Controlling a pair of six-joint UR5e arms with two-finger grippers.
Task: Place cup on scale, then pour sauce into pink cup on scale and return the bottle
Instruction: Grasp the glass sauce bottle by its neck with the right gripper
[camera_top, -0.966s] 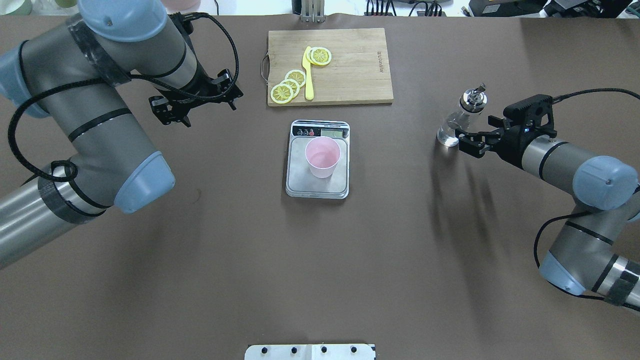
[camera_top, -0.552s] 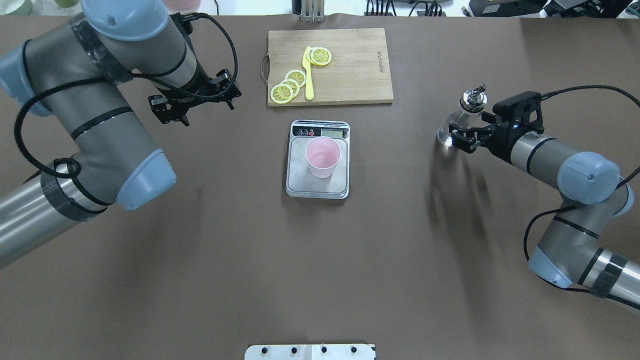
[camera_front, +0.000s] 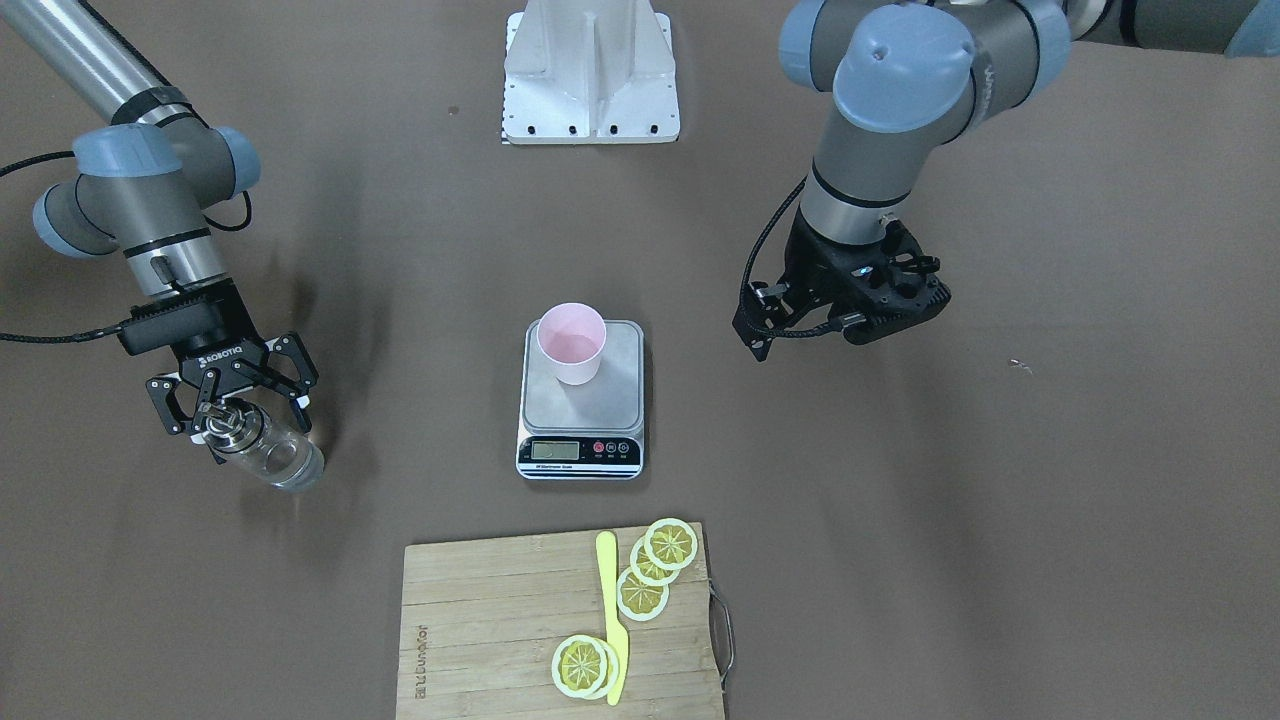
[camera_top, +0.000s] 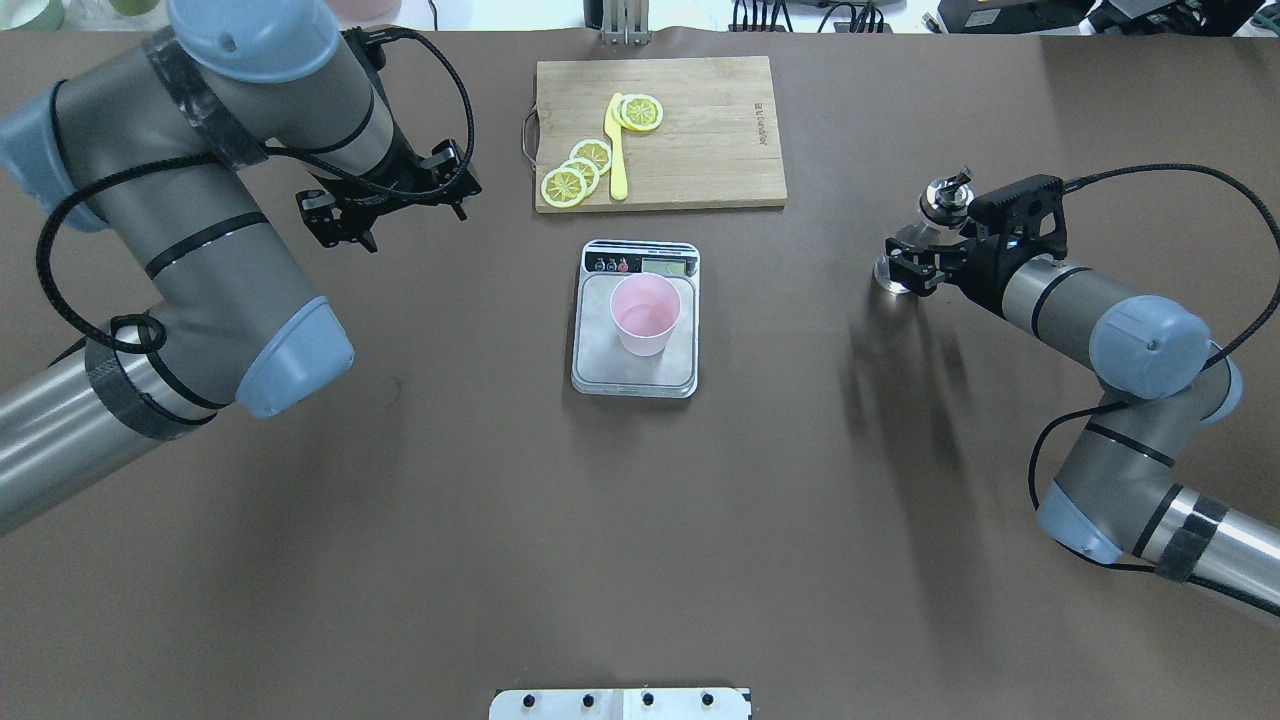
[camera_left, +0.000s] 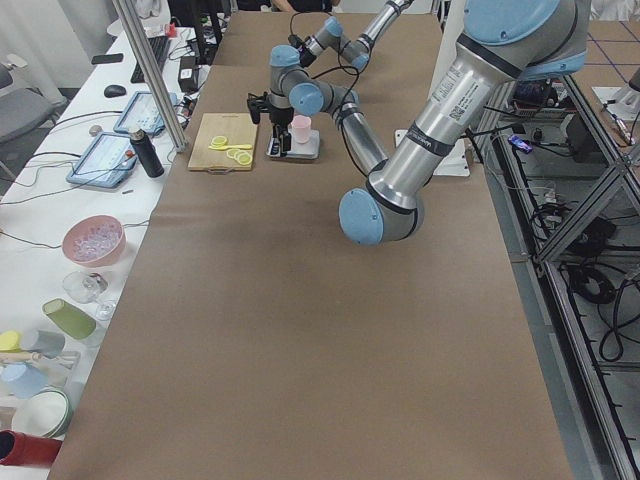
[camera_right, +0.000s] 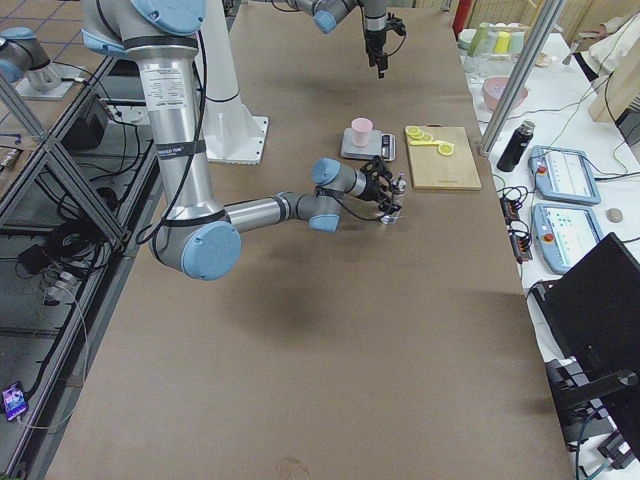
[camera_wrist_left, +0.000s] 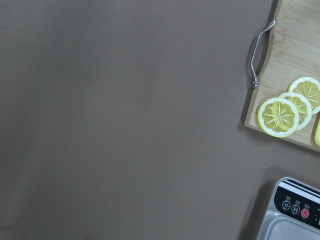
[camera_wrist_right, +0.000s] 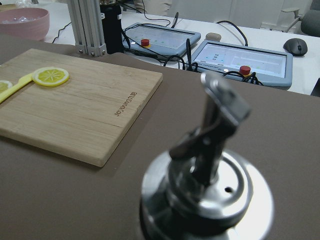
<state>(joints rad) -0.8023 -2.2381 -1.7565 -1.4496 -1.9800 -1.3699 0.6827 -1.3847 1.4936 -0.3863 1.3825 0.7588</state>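
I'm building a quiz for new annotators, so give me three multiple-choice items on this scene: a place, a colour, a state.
1. Where does the pale pink plastic cup stand? A on the wooden cutting board; B on the grey steel digital scale; C on the brown table.
2. What colour is the plastic knife on the board? A yellow; B red; C black.
3. How is the right pincer? A shut on the cup; B out of view; C open around the clear glass bottle.
B: the cup sits on its platform. A: it matches the lemon slices. C: its fingers stand apart either side of the bottle on the table.
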